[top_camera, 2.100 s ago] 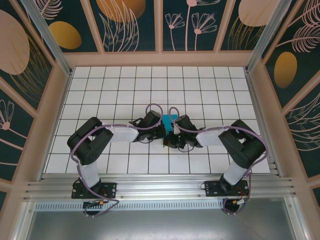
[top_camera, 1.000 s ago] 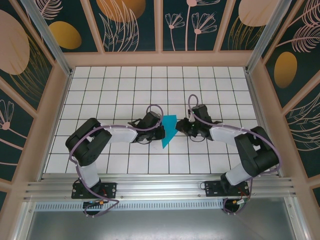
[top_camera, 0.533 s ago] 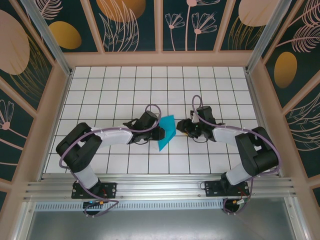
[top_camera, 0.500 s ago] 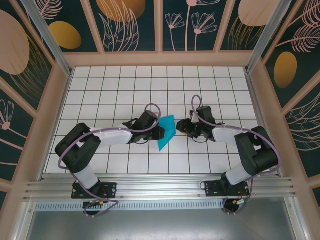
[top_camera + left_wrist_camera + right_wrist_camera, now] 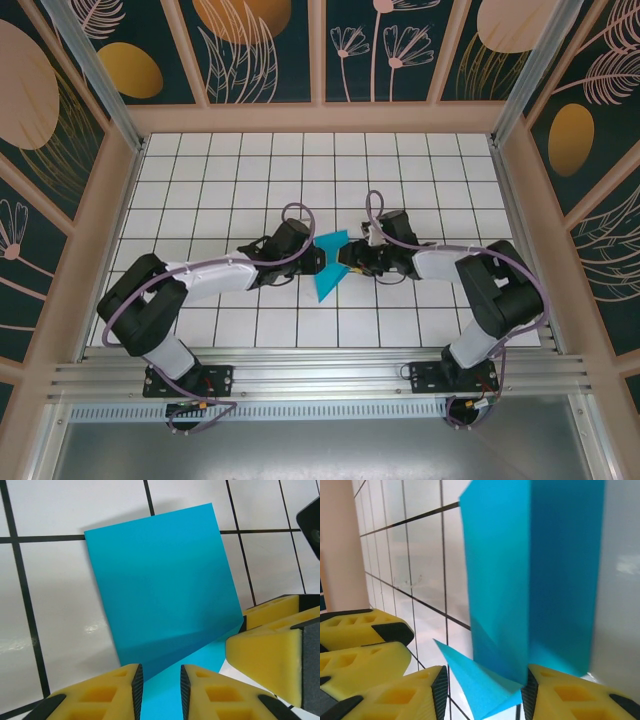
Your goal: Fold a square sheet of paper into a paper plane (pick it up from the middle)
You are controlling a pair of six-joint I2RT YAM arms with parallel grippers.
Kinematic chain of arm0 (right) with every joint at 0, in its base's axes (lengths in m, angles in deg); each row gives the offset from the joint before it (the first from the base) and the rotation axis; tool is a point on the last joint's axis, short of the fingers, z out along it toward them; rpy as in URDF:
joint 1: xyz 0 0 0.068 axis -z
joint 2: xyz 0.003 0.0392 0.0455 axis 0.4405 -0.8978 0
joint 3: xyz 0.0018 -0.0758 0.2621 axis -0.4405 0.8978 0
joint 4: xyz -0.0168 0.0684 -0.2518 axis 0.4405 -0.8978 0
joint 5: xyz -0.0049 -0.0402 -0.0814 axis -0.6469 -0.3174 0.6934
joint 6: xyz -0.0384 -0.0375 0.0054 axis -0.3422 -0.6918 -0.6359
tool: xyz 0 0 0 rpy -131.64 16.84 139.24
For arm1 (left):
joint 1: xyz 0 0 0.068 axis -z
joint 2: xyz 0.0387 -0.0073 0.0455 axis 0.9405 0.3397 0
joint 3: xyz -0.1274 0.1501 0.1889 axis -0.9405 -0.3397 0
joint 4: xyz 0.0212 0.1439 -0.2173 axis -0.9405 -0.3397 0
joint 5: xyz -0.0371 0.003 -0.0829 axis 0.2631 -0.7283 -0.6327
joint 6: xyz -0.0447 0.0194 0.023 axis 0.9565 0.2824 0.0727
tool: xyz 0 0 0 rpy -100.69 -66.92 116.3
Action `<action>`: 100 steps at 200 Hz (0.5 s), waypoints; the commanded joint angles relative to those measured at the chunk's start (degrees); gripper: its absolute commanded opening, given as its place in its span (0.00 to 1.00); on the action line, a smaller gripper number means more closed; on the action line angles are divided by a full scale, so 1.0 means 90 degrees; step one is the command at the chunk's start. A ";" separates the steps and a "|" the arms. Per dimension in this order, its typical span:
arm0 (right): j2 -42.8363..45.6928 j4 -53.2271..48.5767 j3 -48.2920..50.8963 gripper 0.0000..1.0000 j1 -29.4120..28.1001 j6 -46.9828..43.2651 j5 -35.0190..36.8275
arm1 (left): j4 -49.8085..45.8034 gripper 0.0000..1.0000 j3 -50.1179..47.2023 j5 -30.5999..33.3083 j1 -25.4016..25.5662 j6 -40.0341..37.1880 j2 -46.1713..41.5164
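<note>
**Item 1, paper** (image 5: 327, 268): a folded teal piece at the centre of the table (image 5: 200, 180), between the 2 grippers. It rests on the surface, with folded parts standing up. Its long axis runs far to near, slanting left toward its near point.

**Item 2, left gripper** (image 5: 311, 261): at the paper's left side. In its wrist view the jaws stand narrow with the paper's lower edge between them. Read it as part open, not clenched on the paper.

**Item 3, right gripper** (image 5: 346, 259): at the paper's right side, facing the left one. Its jaws stand wider, astride a pointed corner flap, and are not seen to clamp.

**Relation to note:** the paper lies straight ahead of both grippers. Both grippers look free, so you could give either the next crease.

**Hidden:** the paper's near part is cut off at the bottom of the left wrist view. You cannot count the layers or tell which folds are done. Whether the right gripper touches the flap is unclear.
</note>
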 commanded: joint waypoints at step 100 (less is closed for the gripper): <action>-0.0754 -0.0504 -0.0744 0.26 -0.0073 -0.1578 -0.0422 | 0.0627 0.43 -0.0931 -0.0294 0.0305 0.0271 -0.0916</action>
